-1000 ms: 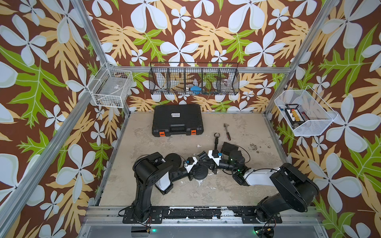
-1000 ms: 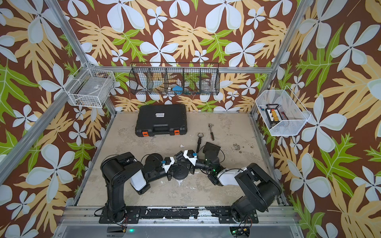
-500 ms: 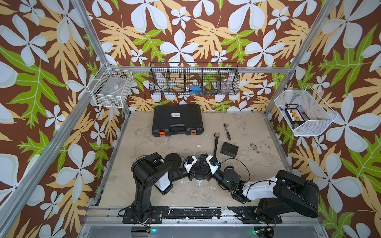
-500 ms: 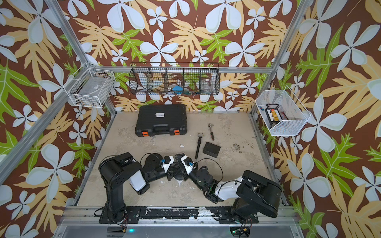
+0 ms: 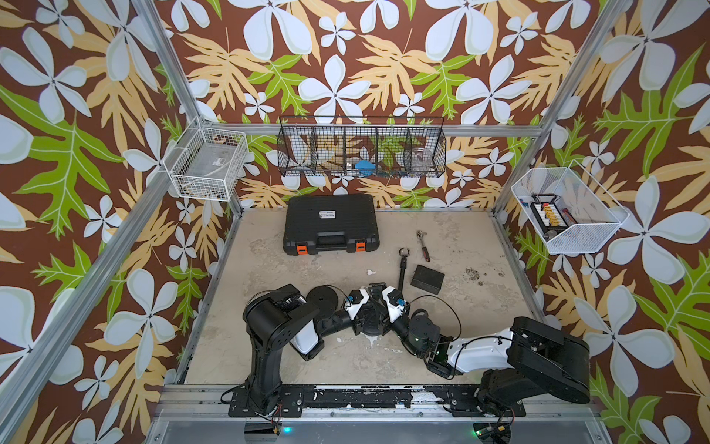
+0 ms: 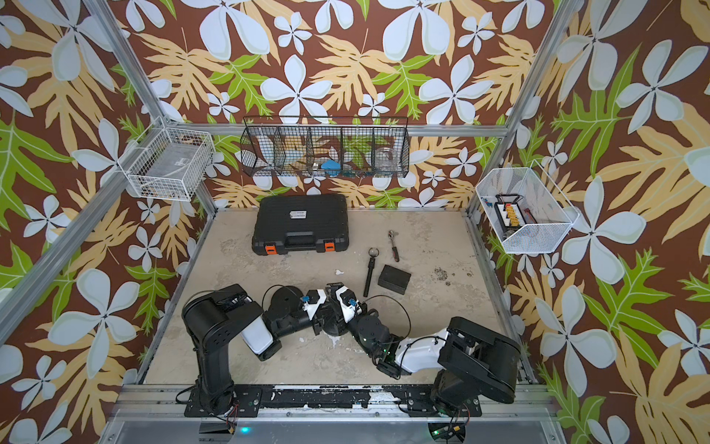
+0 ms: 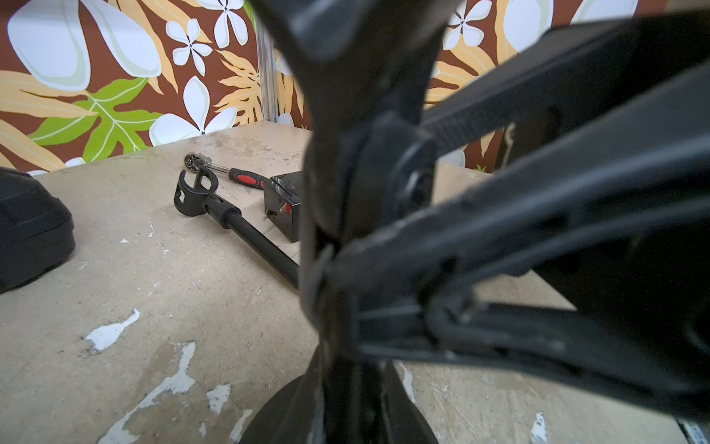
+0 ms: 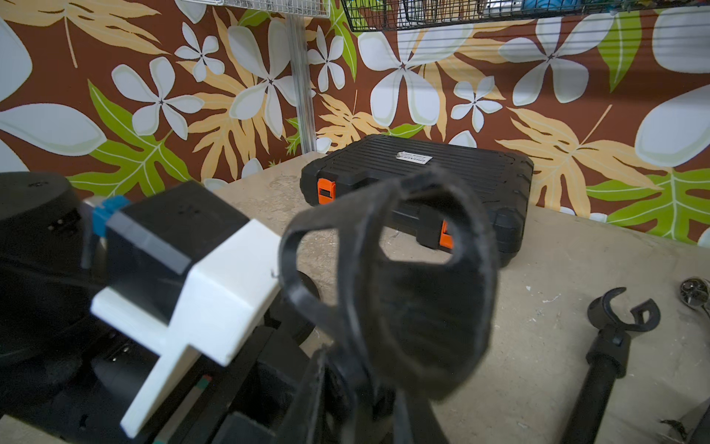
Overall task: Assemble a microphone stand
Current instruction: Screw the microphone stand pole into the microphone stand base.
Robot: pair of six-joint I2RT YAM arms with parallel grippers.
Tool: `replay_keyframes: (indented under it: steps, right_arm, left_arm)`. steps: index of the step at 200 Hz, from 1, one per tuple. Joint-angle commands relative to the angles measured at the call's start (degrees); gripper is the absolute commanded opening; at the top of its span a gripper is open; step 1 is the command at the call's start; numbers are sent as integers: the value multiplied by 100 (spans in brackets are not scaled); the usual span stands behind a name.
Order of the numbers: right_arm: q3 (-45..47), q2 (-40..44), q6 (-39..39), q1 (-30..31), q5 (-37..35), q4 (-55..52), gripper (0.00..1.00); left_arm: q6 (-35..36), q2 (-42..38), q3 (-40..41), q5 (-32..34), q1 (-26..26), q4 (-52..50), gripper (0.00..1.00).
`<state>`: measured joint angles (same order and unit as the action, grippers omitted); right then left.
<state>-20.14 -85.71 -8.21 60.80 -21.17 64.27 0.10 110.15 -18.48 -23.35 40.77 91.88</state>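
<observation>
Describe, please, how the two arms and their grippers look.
Each arm is mostly black with one white link: left arm, right arm. At each wrist sits a white camera block with a blue plug. Thin black cables loop alongside; a green light shows on the right arm. The right gripper has black fingers; the left gripper is black too.

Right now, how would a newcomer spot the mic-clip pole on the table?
Start at the black plastic tool case with orange latches at the far end. Off its right corner, toward the robot, lie three items. Yours is the long thin black rod ending in a C-shaped clip, unlike the red-handled metal ratchet and flat black box.
</observation>
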Motion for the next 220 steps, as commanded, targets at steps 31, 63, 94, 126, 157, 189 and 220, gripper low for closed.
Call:
replay_keyframes:
  steps: [31,63,94,126,157,189,220]
  right_arm:
    - [-94,197,151,-106,622,-1367,33]
    - [107,817,507,-761,2162,-1591,63]
    - [209,1268,1081,-1602,4106,-1814,61]
    - [55,1217,1198,-2530,5748,-1735,56]
    - [-437,838,1694,-2767,6465,-2100,54]
    - [-1006,342,1962,-2775,7070,-2381,54]
    - [-1150,53,1768,-2775,7196,-2009,46]
  left_arm:
    - [-36,77,-50,245,-18,575,10]
    - [-19,153,-33,292,-21,599,9]
    - [-32,245,-50,304,-17,619,8]
    - [-54,265,-42,298,-22,648,8]
    - [-45,248,-21,301,-21,641,8]
    - [-45,227,-15,284,-28,639,7]
    - [-53,210,-15,263,-24,643,7]
